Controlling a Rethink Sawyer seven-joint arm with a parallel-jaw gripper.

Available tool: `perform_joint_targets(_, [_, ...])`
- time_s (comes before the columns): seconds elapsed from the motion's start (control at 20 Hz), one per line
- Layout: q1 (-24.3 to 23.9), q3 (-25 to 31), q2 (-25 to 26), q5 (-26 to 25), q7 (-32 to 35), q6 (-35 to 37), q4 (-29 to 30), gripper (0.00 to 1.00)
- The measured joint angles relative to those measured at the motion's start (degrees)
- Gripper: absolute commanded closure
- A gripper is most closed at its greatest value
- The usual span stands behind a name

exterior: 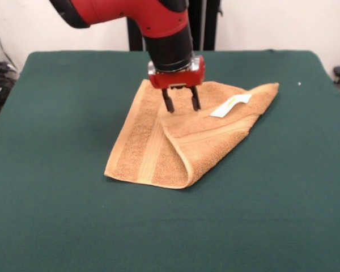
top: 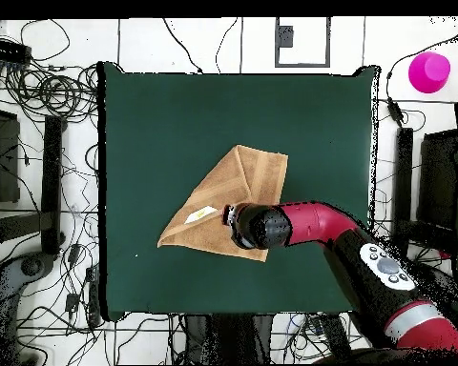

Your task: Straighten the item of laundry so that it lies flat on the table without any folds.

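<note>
Front view: gripper (exterior: 181,101) hangs open, holding nothing, tips just above the folded towel (exterior: 181,141) near the table (exterior: 56,215) middle, white label (exterior: 230,105) up. Overhead view: arm hides the towel's (top: 244,186) robot-side edge.

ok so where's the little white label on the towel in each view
Front view: the white label lies on the folded-over flap of the towel, right of centre, just right of the open pincer.
Overhead view: the label sits near the towel's left corner, left of the arm's wrist.
Shared landmark: the pincer, hidden under the wrist in the overhead view, which is turned half round, so the sides swap.
</note>
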Motion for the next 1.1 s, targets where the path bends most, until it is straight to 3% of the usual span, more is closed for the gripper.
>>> perform_joint_targets(0.4, [4.0, -3.9, -3.7, -3.3, 0.0, -8.7, -0.1, 0.00])
perform_joint_targets(1.1, [2.7, -4.9, -5.8, -0.8, 0.0, -10.2, -0.9, 0.00])
